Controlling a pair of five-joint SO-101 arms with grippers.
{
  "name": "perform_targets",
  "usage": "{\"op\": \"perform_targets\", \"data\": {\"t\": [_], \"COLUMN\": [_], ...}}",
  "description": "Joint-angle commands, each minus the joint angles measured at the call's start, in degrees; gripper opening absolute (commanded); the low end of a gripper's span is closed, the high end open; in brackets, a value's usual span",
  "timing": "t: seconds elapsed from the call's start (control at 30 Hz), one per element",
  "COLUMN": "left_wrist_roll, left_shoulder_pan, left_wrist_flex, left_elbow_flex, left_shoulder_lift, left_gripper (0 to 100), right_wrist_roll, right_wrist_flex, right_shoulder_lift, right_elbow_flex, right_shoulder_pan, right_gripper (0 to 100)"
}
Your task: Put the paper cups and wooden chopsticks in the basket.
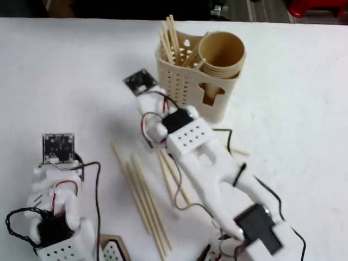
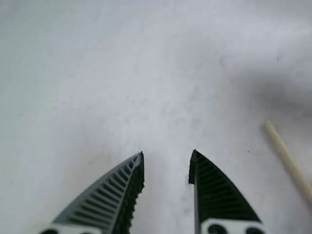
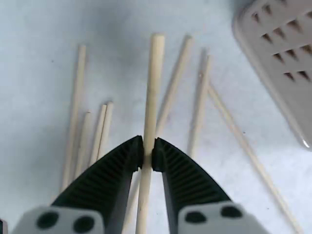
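A cream basket (image 1: 198, 87) stands at the back of the white table. It holds stacked paper cups (image 1: 222, 51) and several wooden chopsticks (image 1: 171, 41). More chopsticks (image 1: 144, 196) lie loose on the table in front of it. My right gripper (image 3: 147, 148) is shut on one chopstick (image 3: 152, 92), above several others (image 3: 95, 136), with the basket wall (image 3: 282, 58) close by. The right arm (image 1: 187, 138) stretches from the front toward the basket. At the front left my left gripper (image 2: 166, 161) hangs open over bare table, one chopstick end (image 2: 287, 161) off to its side.
A small tan object (image 1: 111, 250) sits at the table's front edge between the two arms. Cables trail from both arms. The white table (image 1: 70, 70) is bare to the left and the right of the basket.
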Motion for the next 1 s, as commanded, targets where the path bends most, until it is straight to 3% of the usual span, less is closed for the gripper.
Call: {"op": "perform_targets", "data": {"t": [0.0, 0.43, 0.97], "left_wrist_roll": [-0.35, -0.35, -0.35], "left_shoulder_pan": [-0.57, -0.57, -0.57], "left_wrist_flex": [-0.35, -0.35, -0.35], "left_elbow_flex": [-0.09, -0.09, -0.09], "left_shoulder_lift": [-0.57, -0.57, -0.57], "left_gripper": [17, 17, 17], "right_wrist_roll": [0.62, 0.53, 0.62], "right_wrist_flex": [2.42, 0.75, -36.09], "right_shoulder_lift": [-8.66, -15.25, -6.99], "right_elbow_flex": [-6.77, -31.82, -34.9], "right_shoulder_pan": [0.66, 3.91, 16.84], "right_gripper": [1.8, 1.8, 1.8]}}
